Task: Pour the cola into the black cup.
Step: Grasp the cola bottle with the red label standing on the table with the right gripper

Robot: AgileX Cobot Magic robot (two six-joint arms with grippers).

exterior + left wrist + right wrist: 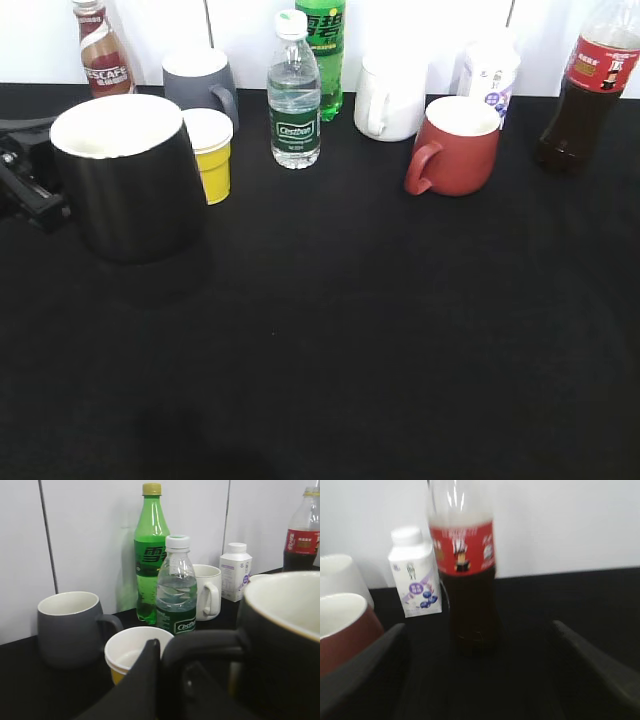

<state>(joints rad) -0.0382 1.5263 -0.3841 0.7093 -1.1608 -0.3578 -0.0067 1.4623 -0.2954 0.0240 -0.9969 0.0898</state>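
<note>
The black cup (130,180) is seen at the left of the worktop (350,330), upright, with the small yellow cup (212,155) just beside it and the grey mug (200,85) behind. In the left wrist view the cup's loop handle (210,645) lies directly ahead of the left gripper (170,680), with one dark finger raised close beside it. The handle is clasped by the left gripper.

The cola (590,85) stands upright at the far right rear of the worktop, well apart from the black cup, with the red mug (455,145) and the white carton (490,75) to its left. Its top shows in the left wrist view, with no cap on.

In the right wrist view the cola (465,575) is centred ahead of the right gripper (480,675). The two fingers (365,675) are spread wide on either side and are not touching the bottle; nothing is held. The picture is slightly blurred.

The step in hand is judged to be the reach for the bottle; no pouring has been done. The next move calls for the right fingers to be advanced until the bottle's lower body sits between them, then closed firmly. Care is advised, since the red mug and carton stand near the approach path. The bottle must afterwards be carried across to the cup and tilted over its mouth.
</note>
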